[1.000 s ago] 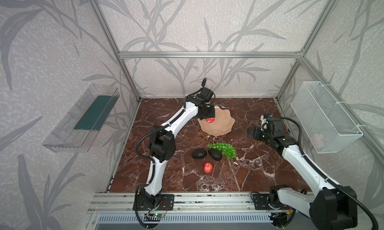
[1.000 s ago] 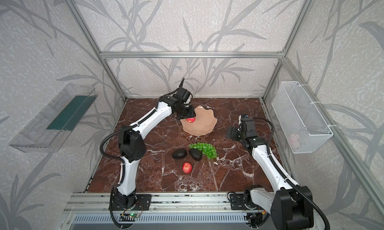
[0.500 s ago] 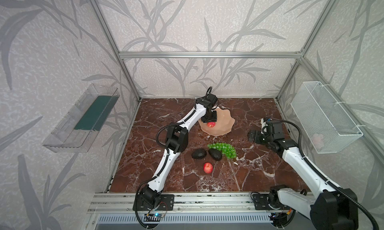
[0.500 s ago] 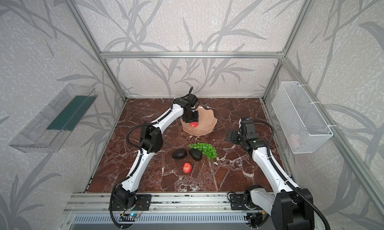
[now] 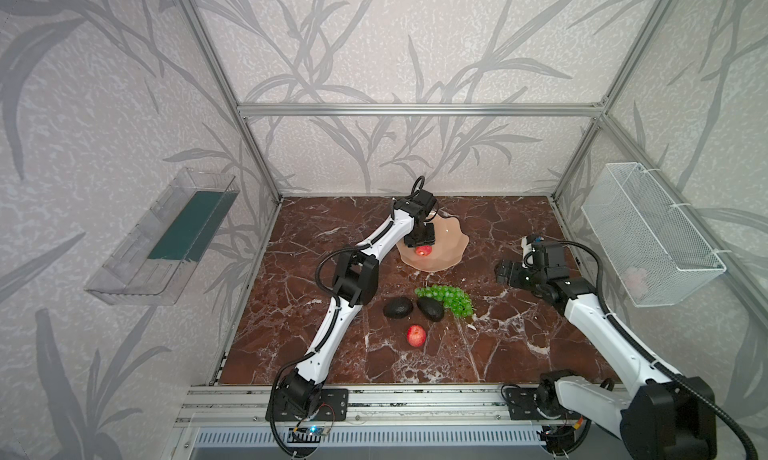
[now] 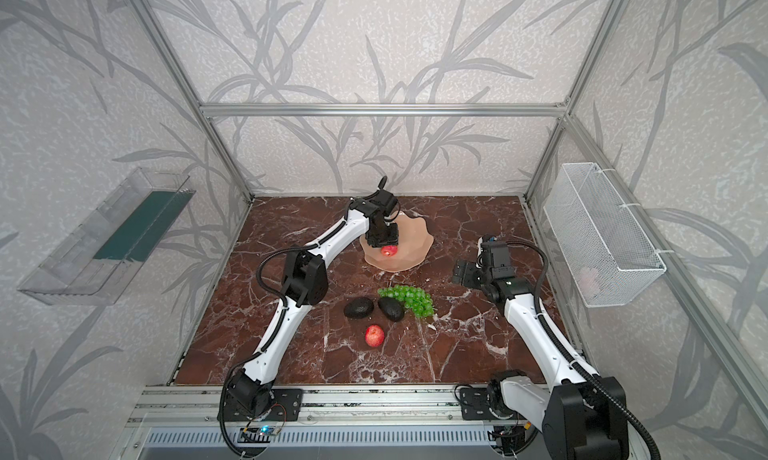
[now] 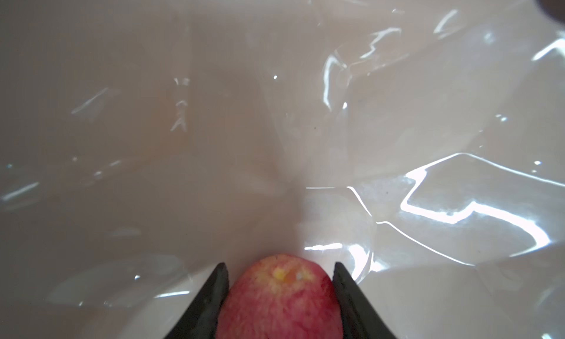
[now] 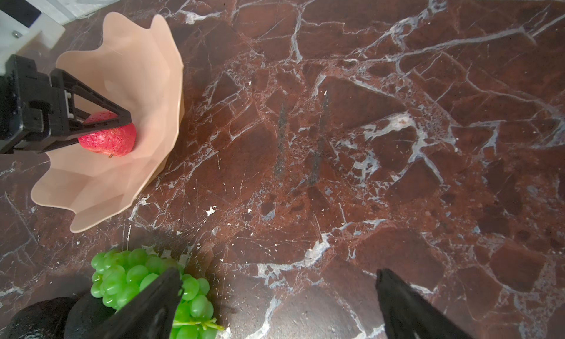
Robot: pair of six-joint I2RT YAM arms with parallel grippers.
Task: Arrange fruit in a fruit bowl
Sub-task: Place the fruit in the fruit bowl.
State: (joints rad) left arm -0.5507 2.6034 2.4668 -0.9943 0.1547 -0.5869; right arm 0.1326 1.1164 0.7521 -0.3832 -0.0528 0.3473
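Inside bowl, apple (lengthwise along left hand)

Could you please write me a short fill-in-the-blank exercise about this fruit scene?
The left gripper holds a ___ apple inside the bowl.
___ avocados lie beside the grapes.
The other apple lies ___ the bowl.
The right gripper stands ___.
Missing words: red; two; outside; open
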